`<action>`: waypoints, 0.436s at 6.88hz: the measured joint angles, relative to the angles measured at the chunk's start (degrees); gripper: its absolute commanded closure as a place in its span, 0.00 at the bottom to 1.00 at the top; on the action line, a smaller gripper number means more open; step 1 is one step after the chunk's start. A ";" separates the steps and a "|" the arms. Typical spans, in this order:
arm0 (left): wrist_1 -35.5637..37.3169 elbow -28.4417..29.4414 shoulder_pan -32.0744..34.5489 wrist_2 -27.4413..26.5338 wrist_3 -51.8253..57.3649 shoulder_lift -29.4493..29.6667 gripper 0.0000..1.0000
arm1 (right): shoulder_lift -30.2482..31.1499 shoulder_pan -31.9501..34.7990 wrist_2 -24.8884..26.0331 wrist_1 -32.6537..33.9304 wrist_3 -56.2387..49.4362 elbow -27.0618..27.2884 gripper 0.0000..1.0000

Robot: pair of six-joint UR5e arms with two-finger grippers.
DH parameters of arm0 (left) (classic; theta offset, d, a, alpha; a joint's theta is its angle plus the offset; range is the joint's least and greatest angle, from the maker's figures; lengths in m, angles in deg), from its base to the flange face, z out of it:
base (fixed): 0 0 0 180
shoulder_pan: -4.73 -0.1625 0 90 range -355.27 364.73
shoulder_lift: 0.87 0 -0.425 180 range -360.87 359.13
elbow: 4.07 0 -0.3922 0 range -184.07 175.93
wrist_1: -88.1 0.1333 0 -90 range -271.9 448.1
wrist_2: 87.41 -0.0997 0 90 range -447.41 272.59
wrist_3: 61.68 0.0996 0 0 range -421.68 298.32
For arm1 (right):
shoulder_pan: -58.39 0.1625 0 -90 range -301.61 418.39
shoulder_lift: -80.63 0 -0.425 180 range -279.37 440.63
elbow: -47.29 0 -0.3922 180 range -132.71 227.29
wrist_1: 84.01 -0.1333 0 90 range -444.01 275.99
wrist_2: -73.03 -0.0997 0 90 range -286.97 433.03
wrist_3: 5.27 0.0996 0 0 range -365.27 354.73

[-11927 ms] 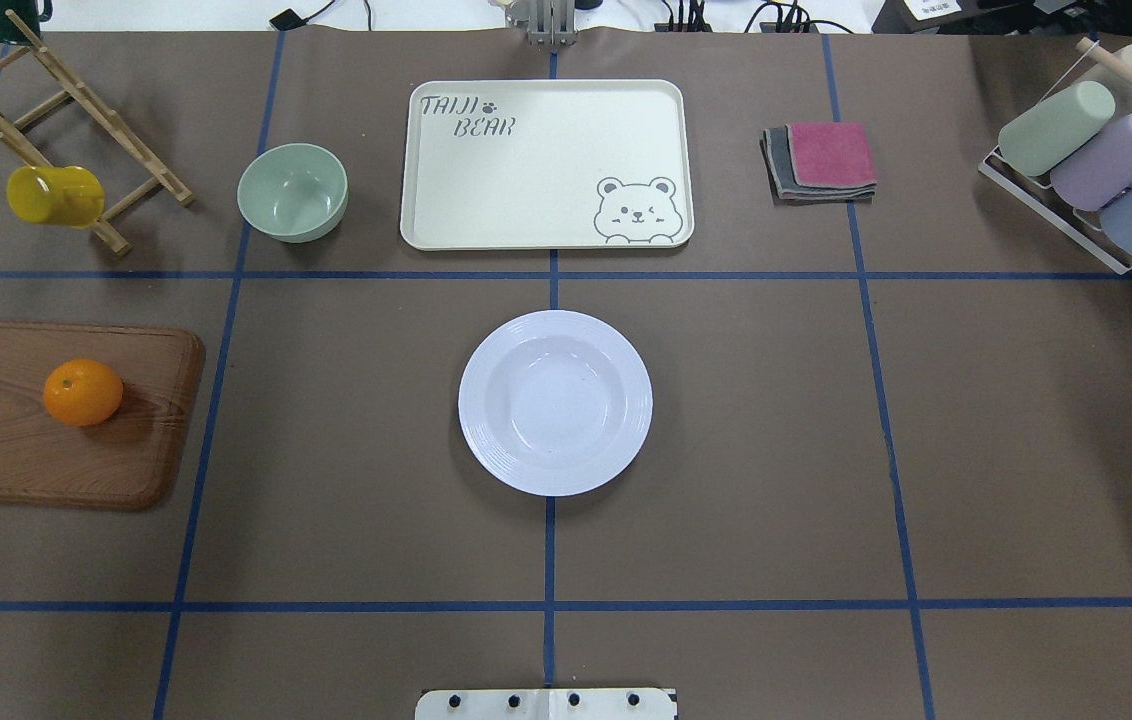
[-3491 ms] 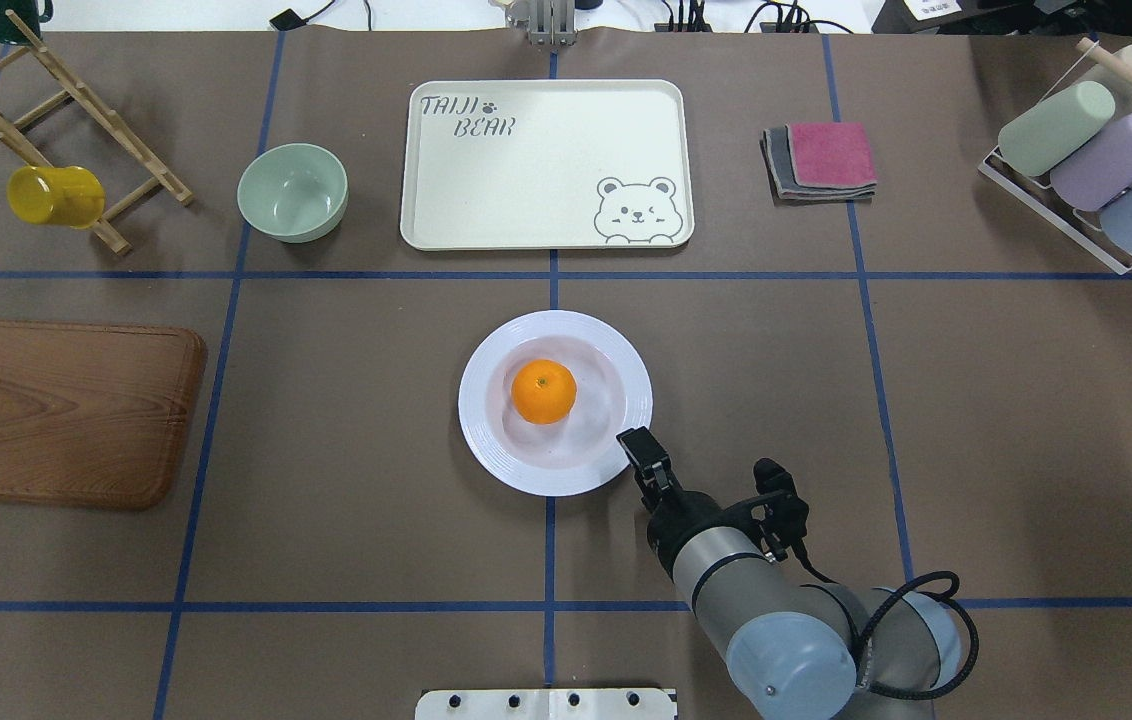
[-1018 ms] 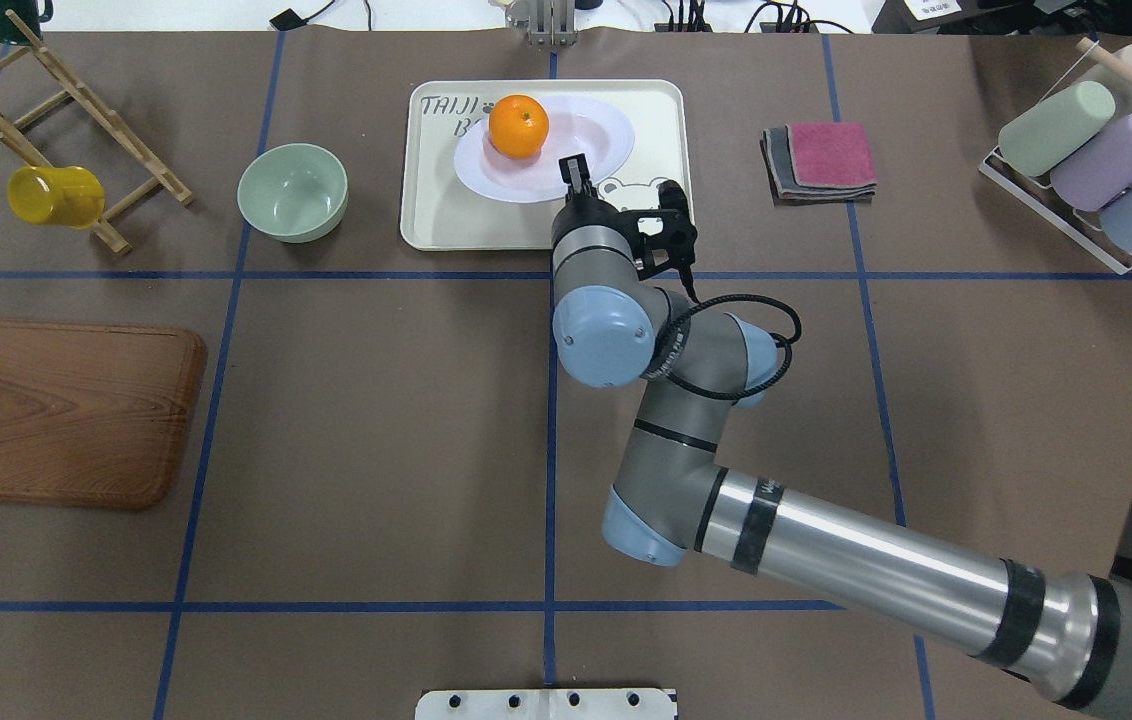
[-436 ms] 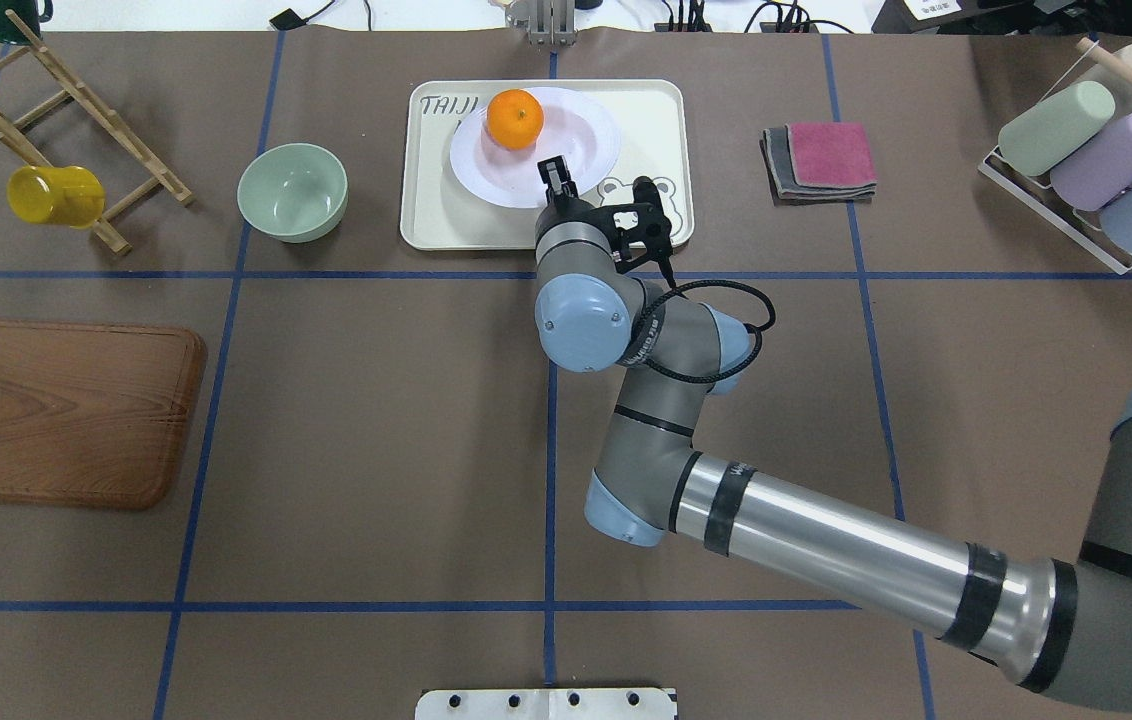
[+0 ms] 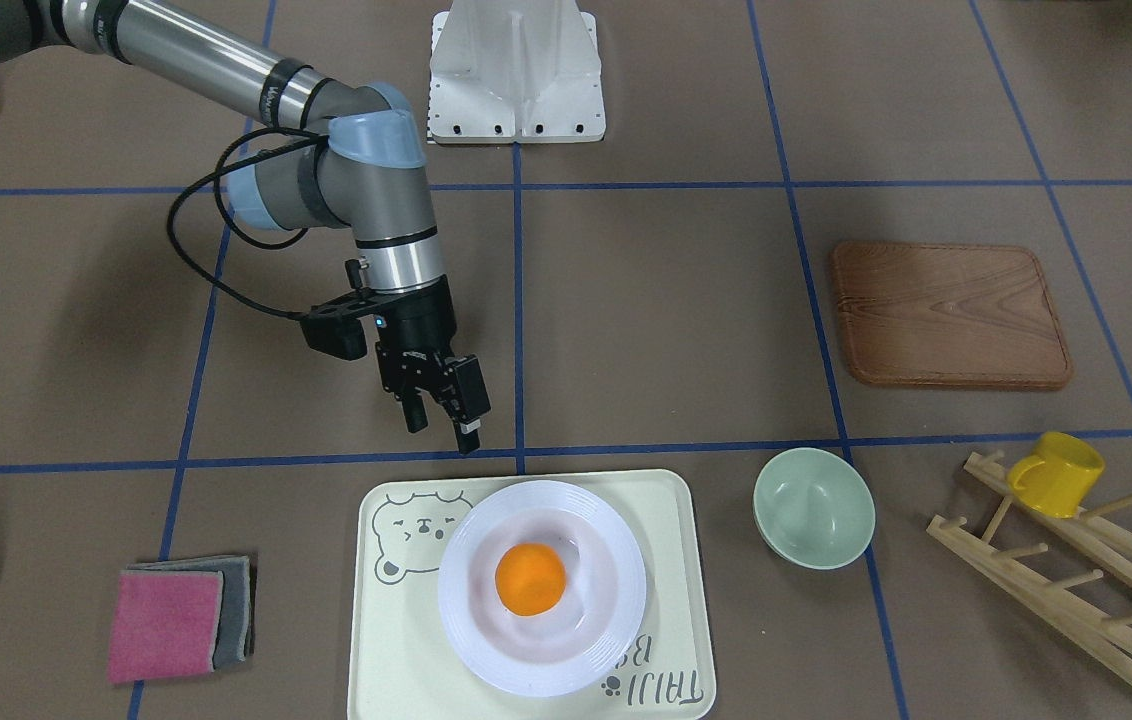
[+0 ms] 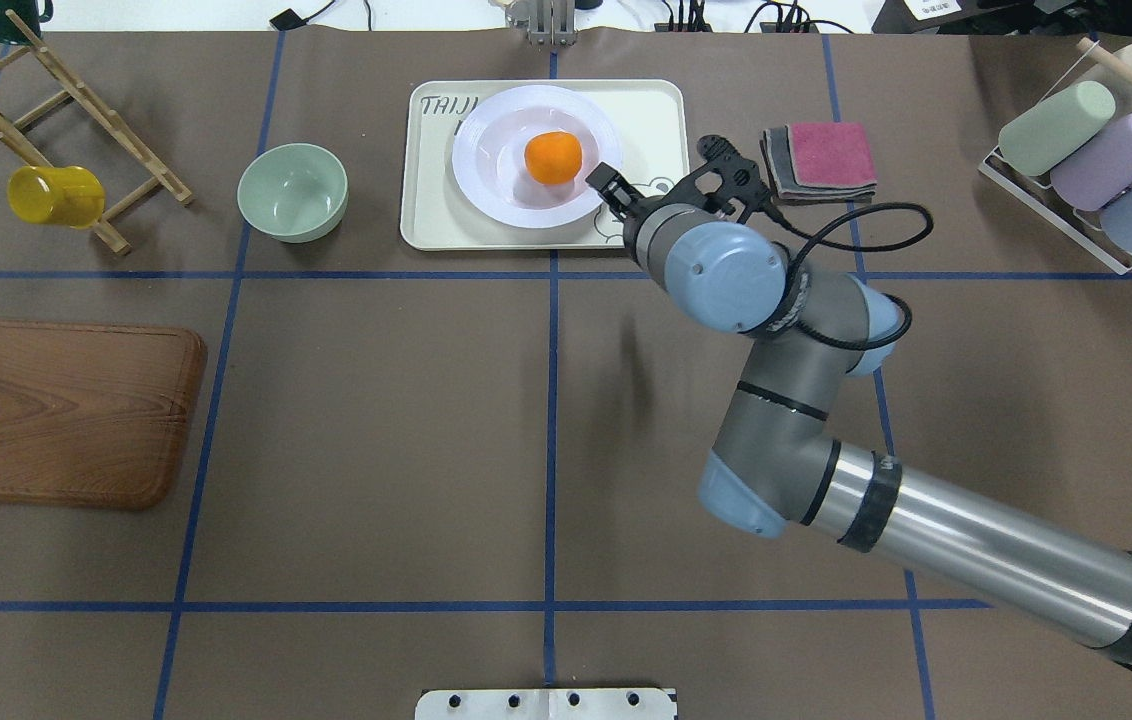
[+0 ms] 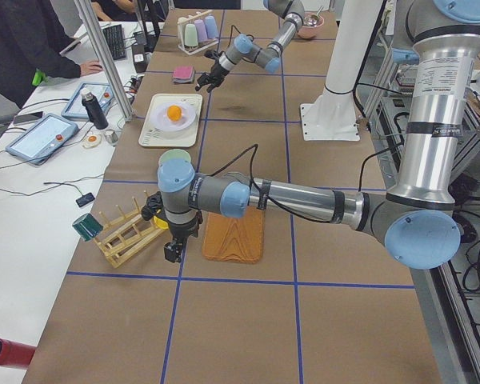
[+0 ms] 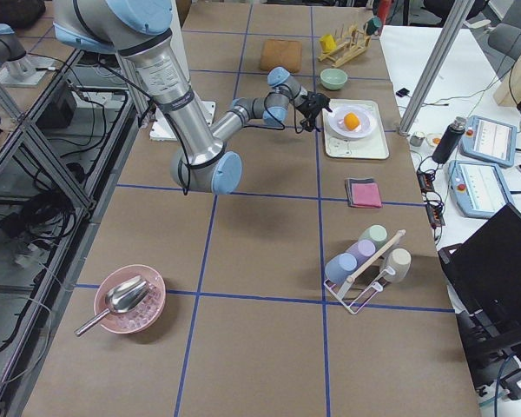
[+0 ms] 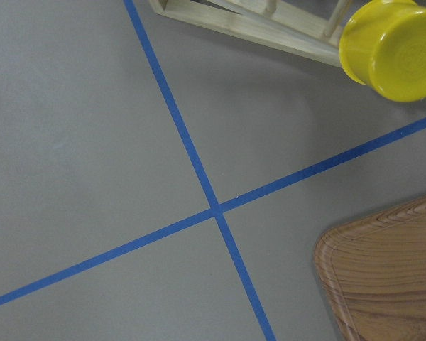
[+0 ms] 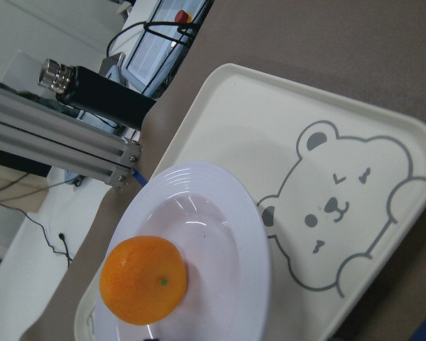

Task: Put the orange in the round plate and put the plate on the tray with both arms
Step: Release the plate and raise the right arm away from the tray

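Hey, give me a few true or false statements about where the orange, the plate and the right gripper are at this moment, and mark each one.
1. The orange sits in the sunken centre of the round plate. True.
2. The round plate rests on the wooden board. False: it rests on the tray, and the wooden board carries nothing.
3. The right gripper is clamped on the plate's rim. False: its jaws are open and empty, and it hangs clear of the plate, on the robot's side of the tray's edge.
4. The green bowl stands on the table beside the tray, not on it. True.
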State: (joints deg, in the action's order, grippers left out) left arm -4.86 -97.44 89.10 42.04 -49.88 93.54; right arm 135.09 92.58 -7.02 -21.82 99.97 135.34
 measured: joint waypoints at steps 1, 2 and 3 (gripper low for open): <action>-0.03 -0.03 0.00 1.00 -0.06 -0.12 0.02 | 3.48 5.40 -8.99 5.66 -10.66 5.64 0.00; -0.05 -0.33 0.01 1.71 0.01 -0.19 0.02 | 6.32 11.52 -17.50 11.47 -21.85 9.73 0.00; -0.08 -0.85 0.09 2.16 0.26 -0.27 0.02 | 8.91 17.84 -24.83 16.16 -33.84 12.36 0.00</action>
State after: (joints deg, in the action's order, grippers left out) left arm -4.95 -98.28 89.19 44.20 -49.62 93.27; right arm 143.99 110.42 -31.85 -5.66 66.13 147.70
